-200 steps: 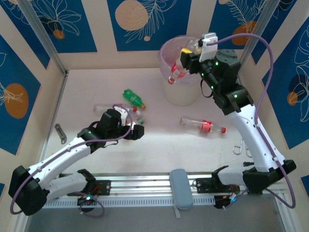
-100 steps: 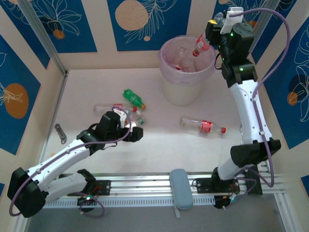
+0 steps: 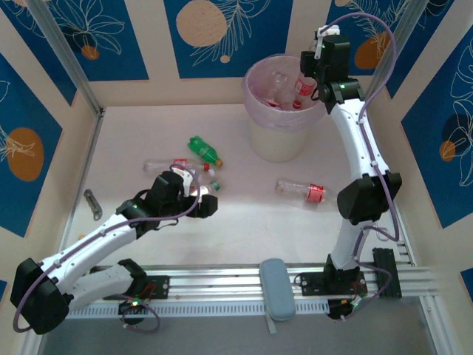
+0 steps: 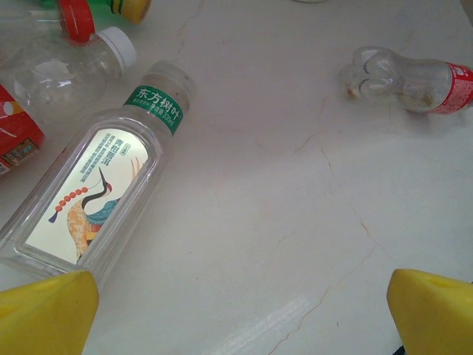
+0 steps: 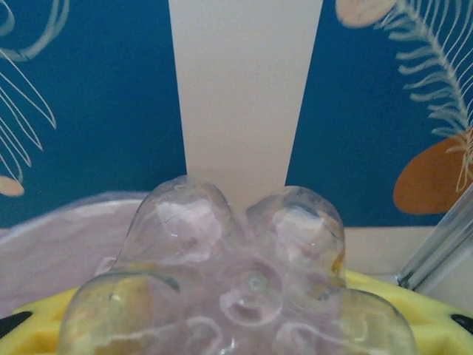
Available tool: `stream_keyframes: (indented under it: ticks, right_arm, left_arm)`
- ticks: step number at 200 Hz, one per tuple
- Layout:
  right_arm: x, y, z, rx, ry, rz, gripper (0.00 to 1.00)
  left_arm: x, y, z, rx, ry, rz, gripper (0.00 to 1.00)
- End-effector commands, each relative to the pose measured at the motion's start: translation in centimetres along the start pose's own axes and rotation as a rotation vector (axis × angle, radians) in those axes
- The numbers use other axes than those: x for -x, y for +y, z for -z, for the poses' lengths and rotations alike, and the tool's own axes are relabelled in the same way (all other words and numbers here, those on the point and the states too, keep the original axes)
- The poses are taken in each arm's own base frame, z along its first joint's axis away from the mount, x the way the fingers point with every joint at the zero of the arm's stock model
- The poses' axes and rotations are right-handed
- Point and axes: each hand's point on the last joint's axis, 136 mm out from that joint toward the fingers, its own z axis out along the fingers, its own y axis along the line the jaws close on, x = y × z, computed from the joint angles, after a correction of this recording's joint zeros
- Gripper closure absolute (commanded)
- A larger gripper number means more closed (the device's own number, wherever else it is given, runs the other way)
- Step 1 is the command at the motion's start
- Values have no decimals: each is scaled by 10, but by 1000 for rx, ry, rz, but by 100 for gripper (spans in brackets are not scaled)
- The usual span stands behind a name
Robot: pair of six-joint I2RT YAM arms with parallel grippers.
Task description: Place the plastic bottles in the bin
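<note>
One clear bottle (image 5: 236, 281) clamped in right gripper (image 3: 310, 75) above bin (image 3: 277, 142) at 1 o'clock; left gripper (image 4: 240, 310) splayed wide by crane-label bottle (image 4: 103, 185).

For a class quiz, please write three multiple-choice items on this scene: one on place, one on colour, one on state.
1. The right pincer holds a clear plastic bottle with a red label. Where? A over the round white bin lined with a pink bag; B inside a drawer; C on a shelf.
2. The flat clear bottle with a crane picture has a cap of which colour? A red; B white; C yellow.
3. The left pincer is: A open, empty; B shut on a spoon; C shut on a cloth.
Key: A, top view shows it over the bin; B, left wrist view shows white; A, yellow fingertips stand far apart.
</note>
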Motion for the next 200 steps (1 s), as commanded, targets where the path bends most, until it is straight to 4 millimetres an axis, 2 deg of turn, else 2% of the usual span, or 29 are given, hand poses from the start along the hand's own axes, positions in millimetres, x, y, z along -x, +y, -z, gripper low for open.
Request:
stream_keyframes:
  ticks: [1,56,146,175,200]
  right_arm:
    - [-2,-7,-4,-25,37,-1,48]
    - [-50,8,-44,10,177,10,48]
    - [-113,29,-81,56,316,2,47]
    - [-128,35,-87,66,350,1,41]
    - [-134,40,-88,81,364,-7,28]
  left_arm:
    - [1,5,3,22,-8,-6,0]
    - [3,4,0,26,-1,-14,0]
    - [0,8,-3,39,12,-11,0]
    - [-1,8,-4,41,15,-9,0]
    - [-2,9,-4,40,16,-5,0]
